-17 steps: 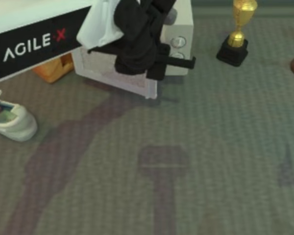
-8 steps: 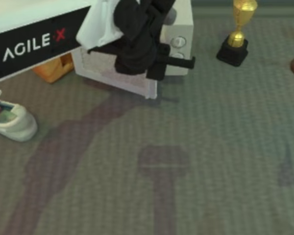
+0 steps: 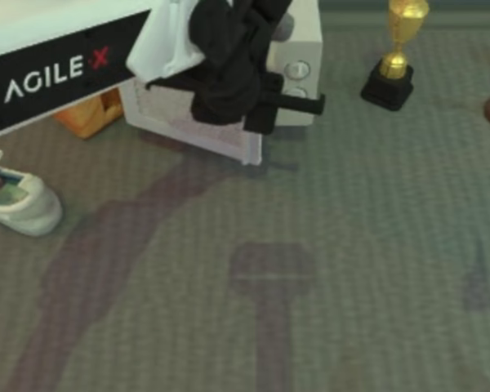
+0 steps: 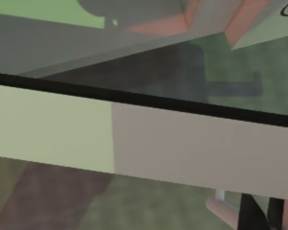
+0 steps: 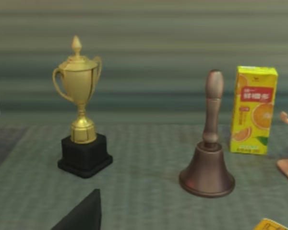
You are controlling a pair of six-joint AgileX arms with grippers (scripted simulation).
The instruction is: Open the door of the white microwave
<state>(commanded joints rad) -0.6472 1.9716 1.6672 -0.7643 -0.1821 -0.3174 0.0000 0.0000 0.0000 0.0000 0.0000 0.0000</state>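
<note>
Table's far edge: left gripper (image 3: 257, 110) over the door (image 3: 198, 126)

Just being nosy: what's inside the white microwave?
Nothing can be made out. The door is swung partly open, but the left arm hangs over the white microwave and covers its inside.

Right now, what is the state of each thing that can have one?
Door: partly open, swung out from the microwave.
Left gripper: at the door's free edge.
Trophy: upright.
Bell: upright.
Juice carton: upright.
Shoe: resting on its sole.
</note>
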